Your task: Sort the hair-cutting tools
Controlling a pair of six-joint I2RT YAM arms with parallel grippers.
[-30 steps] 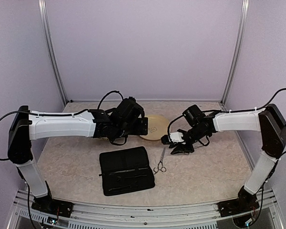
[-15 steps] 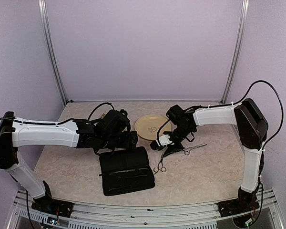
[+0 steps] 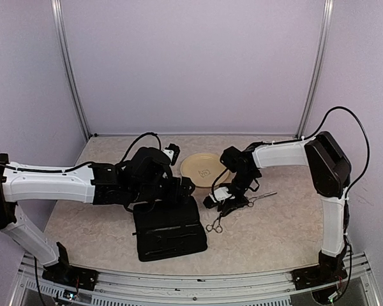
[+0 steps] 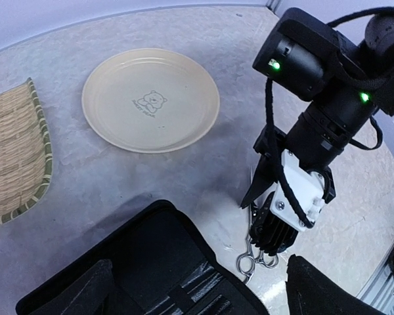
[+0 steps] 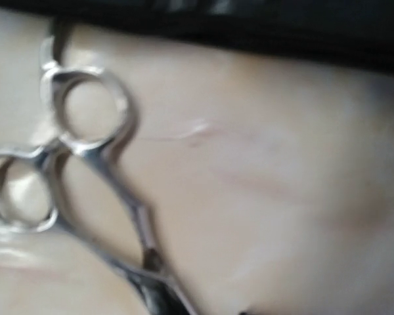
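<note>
Two pairs of scissors lie on the table (image 3: pixel 274 236): one pair of scissors (image 3: pixel 214 222) (image 4: pixel 253 259) (image 5: pixel 121 190) just right of the single black case (image 3: pixel 169 231), rings toward the near edge, and a second pair of scissors (image 3: pixel 263 197) near it, further right. The right gripper (image 3: pixel 218 199) (image 4: pixel 269 216) sits low over the first pair's blade end, its fingers slightly parted and closing. The left gripper (image 3: pixel 182 187) (image 4: pixel 200 282) hangs over the case's far edge with fingers wide apart, near one plate (image 4: pixel 151 98) and one bamboo tray (image 4: pixel 13 157).
</note>
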